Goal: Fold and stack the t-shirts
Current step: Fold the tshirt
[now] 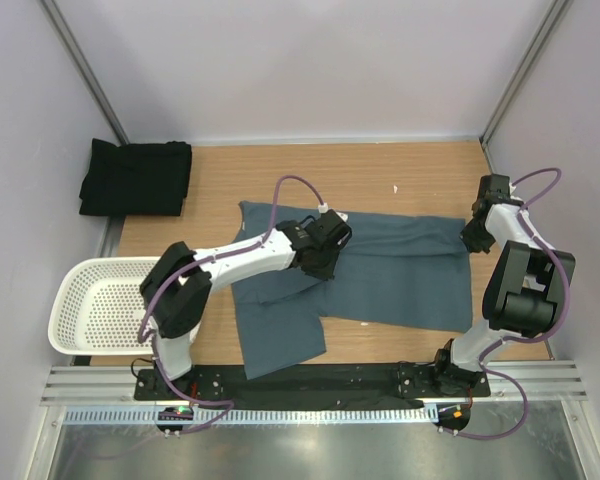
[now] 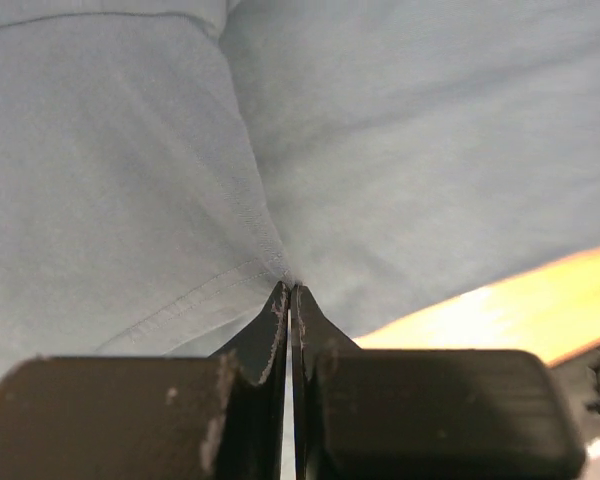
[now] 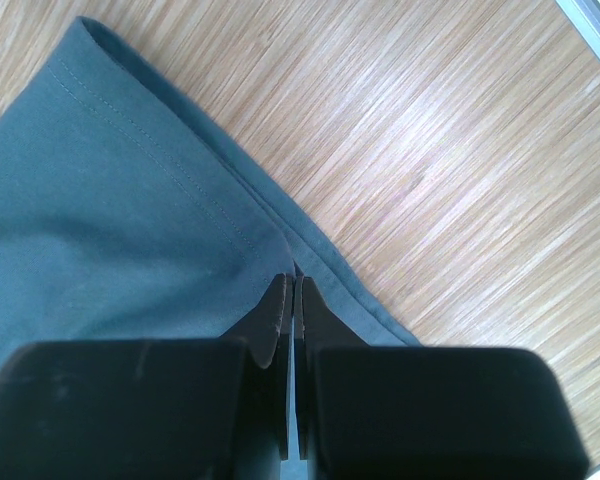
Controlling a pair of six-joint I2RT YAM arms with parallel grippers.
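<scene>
L jaws, filling bottom of L wrist view: sitting fully closed, fingertips (image 2: pixel 278 312) pinching a small ridge of the blue-grey t-shirt (image 2: pixel 430 150). Cloth is puckering up into the tips; a stitched hem is running diagonally just left of them. Strip of wood surface (image 2: pixel 540 300) is showing at lower rt.

R jaws, R wrist view: also closed, tips biting the shirt's hemmed edge where it's lying flat on the wood. Double stitch line is running along that edge toward top left. Bare wood is filling the rt half of view.

Top view: shirt is lying spread across middle of surface, long way L to R, w/ one flap reaching toward near edge, L of centre. L arm (image 1: pixel 250 255) is stretching in from near-left, wrist hanging just inside shirt's far edge, approx mid-length. R arm (image 1: pixel 515 270) is doubling back on itself at rt side, wrist at shirt's far-rt corner. Both are gripping the same garment, well apart along its far side.

Other item: black t-shirt (image 1: pixel 135 178) is lying folded at far-left corner, partly overhanging the wood's edge, well apart from the blue-grey one.

White perforated basket (image 1: pixel 80 310) is sitting over L edge of surface, beside L arm base.

Small white fleck (image 1: pixel 397 187) is lying on bare wood beyond the shirt; can't tell what it is.
</scene>
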